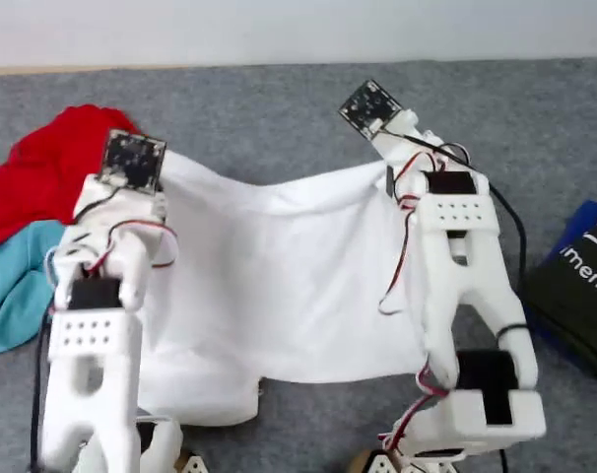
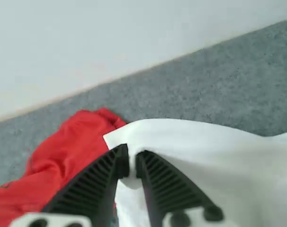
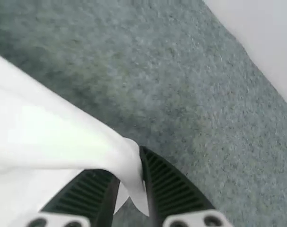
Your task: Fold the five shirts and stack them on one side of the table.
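Two arms (image 1: 97, 296) overlap the white shirt (image 1: 279, 286); the dark shirt (image 1: 574, 296) is cropped.

I'm looking at the white shirt (image 1: 289, 286) now: soft, matt cloth, mostly smooth with a few gentle creases. The table (image 1: 279, 108) has a grey, rough, felt-like covering, quite fuzzy. The red shirt (image 1: 42, 172) and blue shirt (image 1: 18, 286) are the same matt cloth, rumpled. The arms (image 1: 456, 236) are smooth white plastic with a faint sheen. Their fingers (image 2: 96, 182) are black plastic, ribbed and matt. The dark shirt (image 1: 574, 296) is matt cloth too.
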